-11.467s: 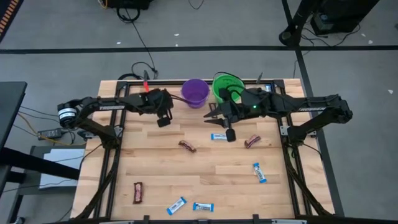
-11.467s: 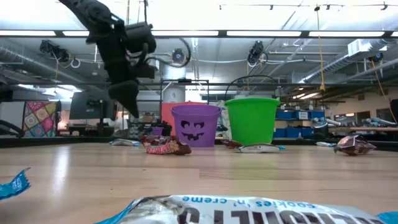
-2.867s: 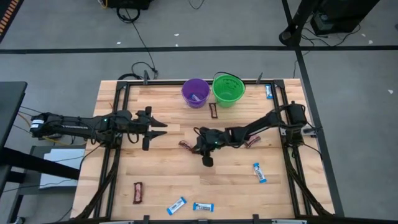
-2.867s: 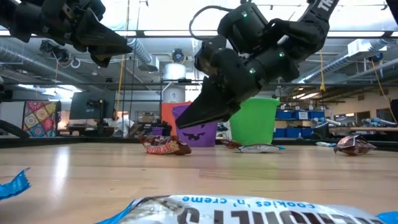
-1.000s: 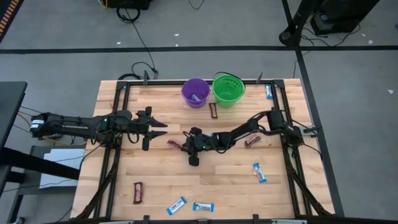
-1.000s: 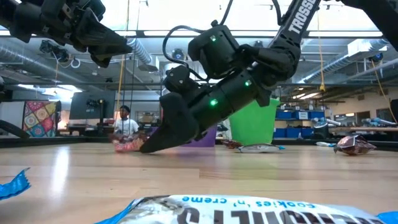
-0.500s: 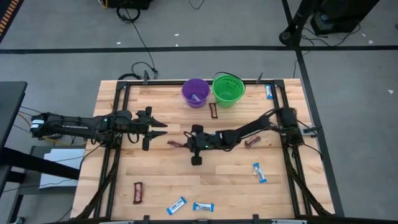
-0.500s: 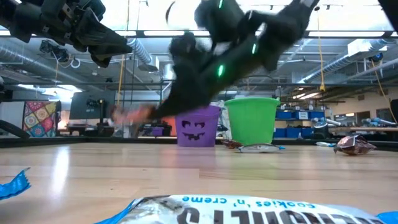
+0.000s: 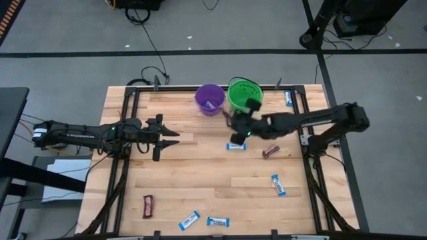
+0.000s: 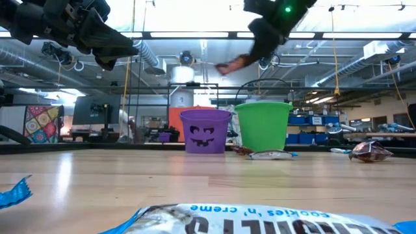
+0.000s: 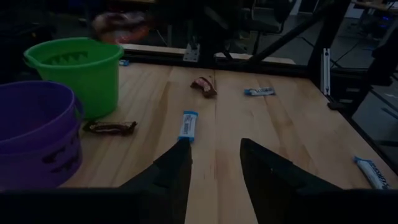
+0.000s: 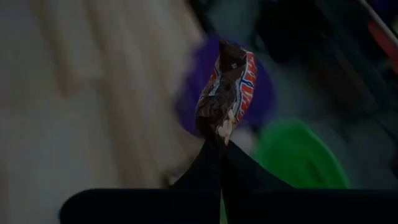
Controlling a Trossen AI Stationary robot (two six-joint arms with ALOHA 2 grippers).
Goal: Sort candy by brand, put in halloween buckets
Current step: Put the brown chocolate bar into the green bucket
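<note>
My right gripper (image 9: pixel 231 125) hangs high above the table just in front of the purple bucket (image 9: pixel 209 99) and the green bucket (image 9: pixel 245 95), shut on a dark brown candy bar (image 12: pixel 225 93). In the low view the bar (image 10: pixel 231 65) is a blur above the green bucket (image 10: pixel 263 127). My left gripper (image 9: pixel 171 137) waits open over the table's left half, touching nothing. Both buckets stand upright at the far edge. Other candies lie flat on the wood: a blue one (image 9: pixel 235 146), a brown one (image 9: pixel 270 153), and another brown one (image 11: pixel 110 127) beside the green bucket. My right gripper pinches the brown candy bar by one end of its wrapper (image 12: pixel 217 132) between the two shut fingertips. The rest of the bar sticks out beyond the fingers. It is lifted clear of the table.
More candy lies toward the near edge: a brown bar (image 9: pixel 147 206), two blue bars (image 9: pixel 190 220) (image 9: pixel 217 221), and a blue bar (image 9: pixel 278 185) on the right. Another blue bar (image 9: pixel 288 99) lies by the far right corner. Bare wood spans the table's middle.
My right gripper, which was down on the brown bar at the table's middle, has risen with it and swung toward the far edge and right, up to the buckets. The bar has gone from lying on the wood to lifted clear.
</note>
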